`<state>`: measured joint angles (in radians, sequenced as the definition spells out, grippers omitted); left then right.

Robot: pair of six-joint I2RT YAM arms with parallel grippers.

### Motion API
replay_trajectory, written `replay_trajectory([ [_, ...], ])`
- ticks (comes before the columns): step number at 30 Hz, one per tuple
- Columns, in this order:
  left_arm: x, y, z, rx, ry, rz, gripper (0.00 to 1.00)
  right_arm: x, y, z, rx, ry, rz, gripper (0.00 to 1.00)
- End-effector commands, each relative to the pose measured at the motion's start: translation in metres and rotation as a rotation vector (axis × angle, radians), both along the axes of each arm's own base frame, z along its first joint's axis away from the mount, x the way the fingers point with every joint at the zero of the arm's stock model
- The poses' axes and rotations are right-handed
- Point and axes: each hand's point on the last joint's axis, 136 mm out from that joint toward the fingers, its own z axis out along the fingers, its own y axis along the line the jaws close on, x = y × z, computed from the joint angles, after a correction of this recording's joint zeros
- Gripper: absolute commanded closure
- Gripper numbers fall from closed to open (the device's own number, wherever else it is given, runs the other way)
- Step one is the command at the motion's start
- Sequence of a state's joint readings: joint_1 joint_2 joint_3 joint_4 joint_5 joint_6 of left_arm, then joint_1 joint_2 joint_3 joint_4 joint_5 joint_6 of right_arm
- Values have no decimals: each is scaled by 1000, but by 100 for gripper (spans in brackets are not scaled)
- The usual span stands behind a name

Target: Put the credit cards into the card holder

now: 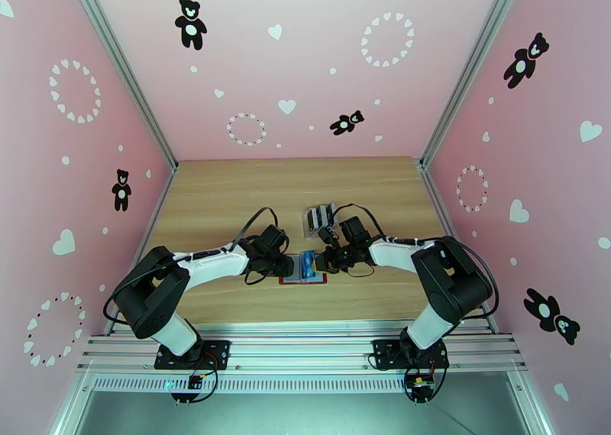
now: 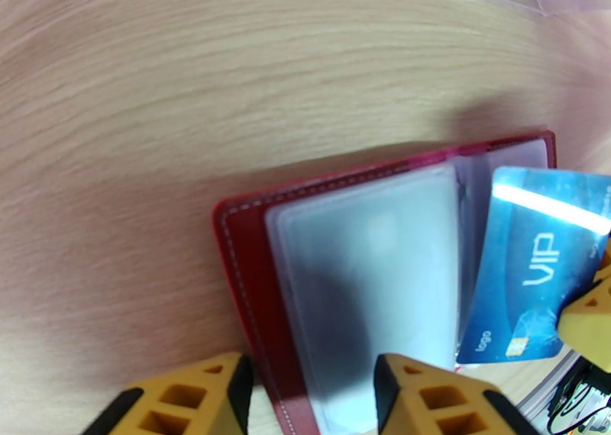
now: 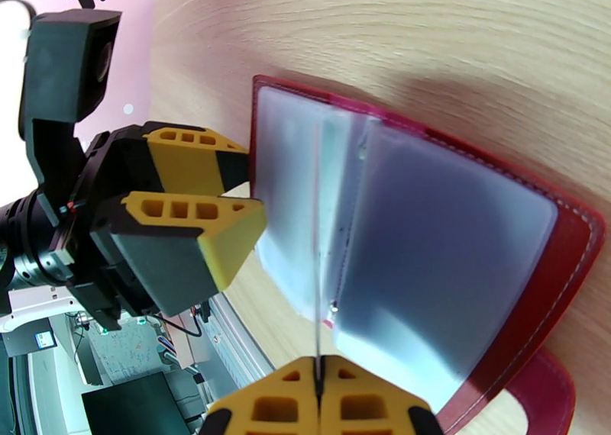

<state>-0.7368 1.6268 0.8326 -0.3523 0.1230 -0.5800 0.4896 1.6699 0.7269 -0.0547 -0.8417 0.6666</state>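
**Top external.** Nearest: the two arm bases (image 1: 192,352), bolted at the near edge of the table (image 1: 229,192). Both arms reach inward to mid-table. The card holder (image 1: 303,279) lies open and flat between them, red cover down. The left gripper (image 1: 281,263) is at its left side and the right gripper (image 1: 324,259) at its right. A blue credit card (image 1: 308,264) is over the card holder. A clear slotted rack (image 1: 319,219) stands just behind.

**Left wrist.** Nearest: left gripper (image 2: 313,402), jaws spread, above the near edge of the card holder (image 2: 240,276); contact cannot be told. The blue "VIP" credit card (image 2: 535,269) stands tilted over the right-hand sleeves. A yellow finger (image 2: 588,318) of the right gripper is on its corner.

**Right wrist.** Nearest: right gripper (image 3: 318,394), pressed together, pinching the credit card (image 3: 315,276). The card is seen edge-on above the centre fold. The left gripper (image 3: 250,198) is spread at the far edge of the card holder (image 3: 573,230).
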Motion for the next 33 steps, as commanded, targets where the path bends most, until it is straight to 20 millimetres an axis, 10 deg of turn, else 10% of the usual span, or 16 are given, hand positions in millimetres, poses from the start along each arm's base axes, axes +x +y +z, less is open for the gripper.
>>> replay_trajectory([
  [1, -6, 0, -10, 10, 26, -9, 52, -2, 1, -4, 21, 24, 1, 100],
  [33, -18, 3, -13, 12, 40, -12, 57, -6, 1, -16, 33, 81, -31, 100],
])
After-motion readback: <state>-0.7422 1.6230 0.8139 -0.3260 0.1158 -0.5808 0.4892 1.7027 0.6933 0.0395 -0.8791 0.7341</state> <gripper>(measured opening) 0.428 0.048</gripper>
